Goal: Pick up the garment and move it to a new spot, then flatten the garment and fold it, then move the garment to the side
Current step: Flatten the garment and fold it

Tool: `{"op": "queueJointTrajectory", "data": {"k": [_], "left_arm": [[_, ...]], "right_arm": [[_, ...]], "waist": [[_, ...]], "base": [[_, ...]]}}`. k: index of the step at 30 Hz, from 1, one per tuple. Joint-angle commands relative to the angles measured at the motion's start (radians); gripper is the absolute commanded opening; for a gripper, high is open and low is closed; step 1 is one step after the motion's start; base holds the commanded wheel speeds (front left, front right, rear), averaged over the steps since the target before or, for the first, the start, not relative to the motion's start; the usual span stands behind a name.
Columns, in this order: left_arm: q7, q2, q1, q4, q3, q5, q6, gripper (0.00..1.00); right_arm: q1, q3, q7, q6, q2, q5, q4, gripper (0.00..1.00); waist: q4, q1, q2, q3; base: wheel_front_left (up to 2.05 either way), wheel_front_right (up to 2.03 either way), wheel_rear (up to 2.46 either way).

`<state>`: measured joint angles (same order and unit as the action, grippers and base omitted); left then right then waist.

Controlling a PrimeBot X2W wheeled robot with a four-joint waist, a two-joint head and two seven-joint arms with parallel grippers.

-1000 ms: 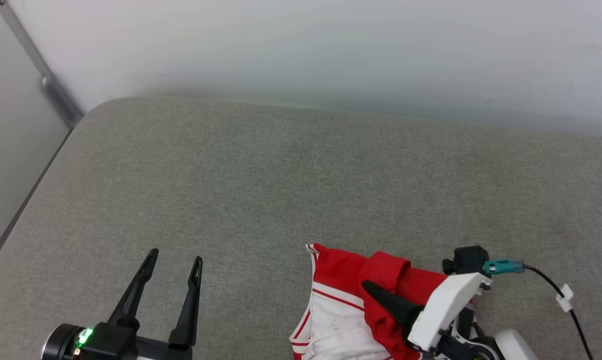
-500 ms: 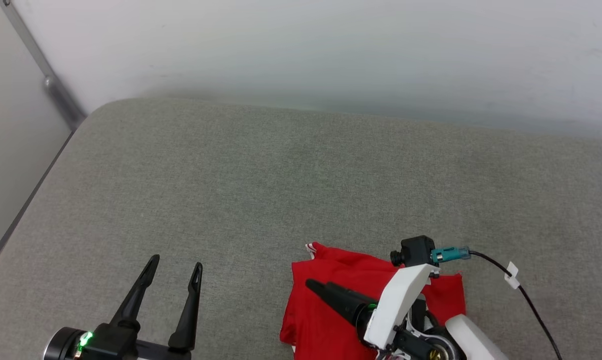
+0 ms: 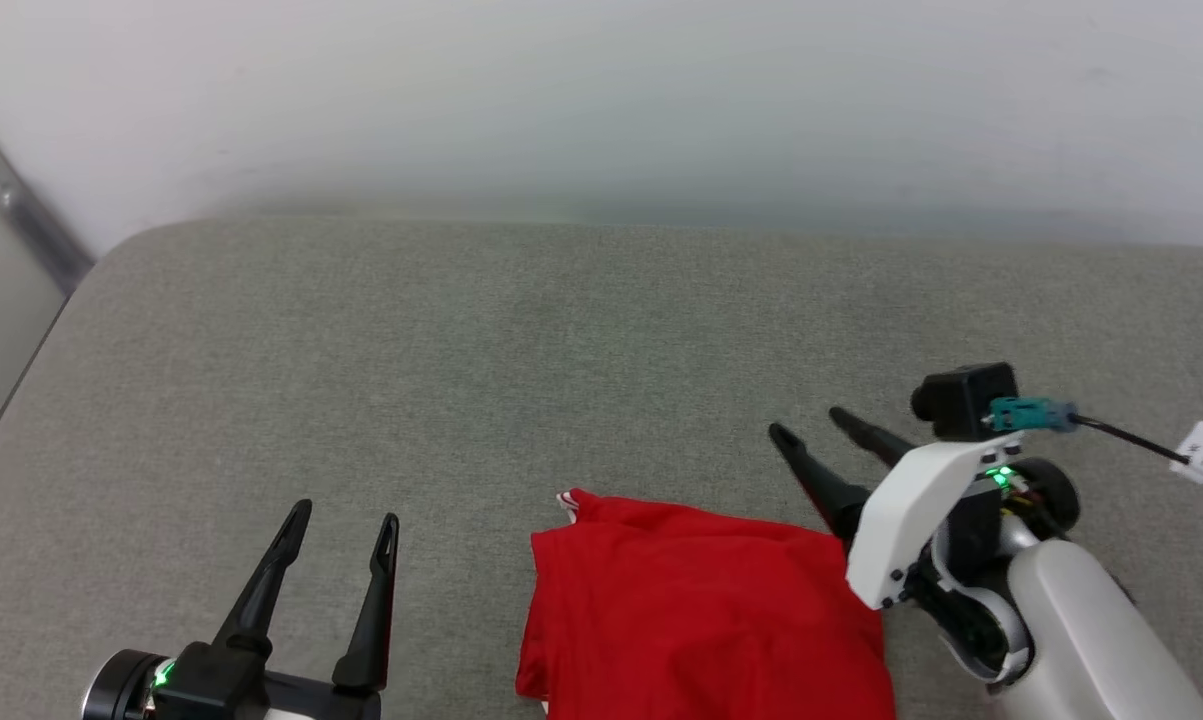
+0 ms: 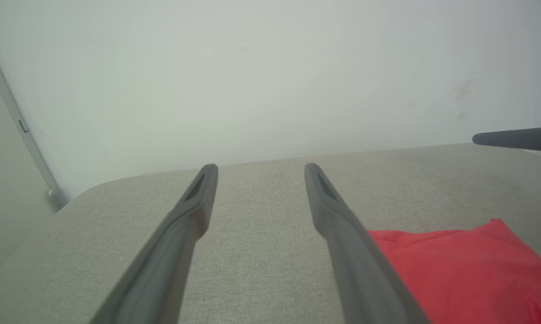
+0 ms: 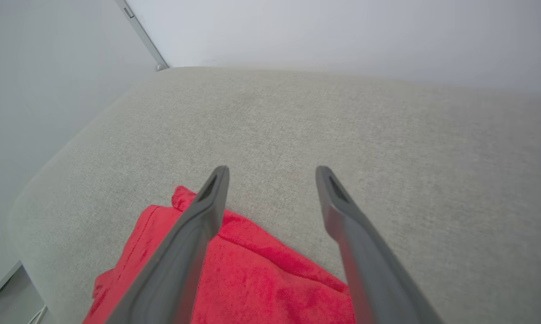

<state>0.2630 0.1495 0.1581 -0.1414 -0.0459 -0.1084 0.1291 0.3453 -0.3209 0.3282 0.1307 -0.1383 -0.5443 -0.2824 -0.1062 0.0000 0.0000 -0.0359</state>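
Head view: one garment (image 3: 701,610) is being left folded on the grey cushion (image 3: 561,350), just released by the right gripper (image 3: 807,422), which is now being held apart and empty. The fold is being judged done, with the move aside remaining. The left gripper (image 3: 347,512) is being held apart, empty.

Left wrist view: the garment (image 4: 454,265) is being shown right of two parted fingers.

Right wrist view: two parted fingers are being held over the garment's far edge.

Soft cloth garment (image 3: 701,610) (matt weave)

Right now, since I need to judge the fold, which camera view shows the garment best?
The head view: the garment lies folded, red, with its far and left edges clear, its near part cut by the frame. The left wrist view catches one corner. In the right wrist view the right gripper partly covers it.
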Motion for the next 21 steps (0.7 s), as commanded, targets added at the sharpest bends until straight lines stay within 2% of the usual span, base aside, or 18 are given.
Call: {"op": "queueJointTrajectory", "data": {"k": [1, 6, 11, 14, 21], "left_arm": [[0.002, -0.003, -0.015, -0.003, 0.003, -0.002, 0.001, 1.00], [0.002, -0.021, -0.025, -0.008, 0.009, -0.011, 0.001, 1.00], [0.002, -0.028, -0.035, -0.012, 0.011, -0.016, 0.001, 1.00], [0.002, -0.036, -0.037, -0.019, 0.015, -0.024, 0.001, 1.00], [0.002, -0.044, -0.026, -0.030, 0.020, -0.039, 0.001, 1.00]], "right_arm": [[-0.016, 0.014, -0.015, 0.000, -0.019, 0.030, 0.033, 1.00], [-0.048, 0.081, -0.100, 0.000, -0.110, 0.138, 0.160, 1.00], [-0.117, 0.184, -0.196, 0.000, -0.144, 0.204, 0.258, 1.00], [-0.179, 0.246, -0.257, 0.000, -0.138, 0.241, 0.311, 1.00], [-0.317, 0.345, -0.396, 0.000, -0.066, 0.283, 0.388, 1.00]], "waist": [[0.017, 0.0000, 0.0000, -0.003], [0.054, 0.0000, 0.0000, -0.009], [0.080, 0.0000, 0.0000, -0.015], [0.088, 0.0000, 0.0000, -0.017], [0.095, 0.0000, 0.0000, -0.017]], "base": [[0.00, 0.00, 0.00], [0.00, 0.00, 0.00], [0.00, 0.00, 0.00], [0.00, 0.00, 0.00], [0.00, 0.00, 0.00]]}}
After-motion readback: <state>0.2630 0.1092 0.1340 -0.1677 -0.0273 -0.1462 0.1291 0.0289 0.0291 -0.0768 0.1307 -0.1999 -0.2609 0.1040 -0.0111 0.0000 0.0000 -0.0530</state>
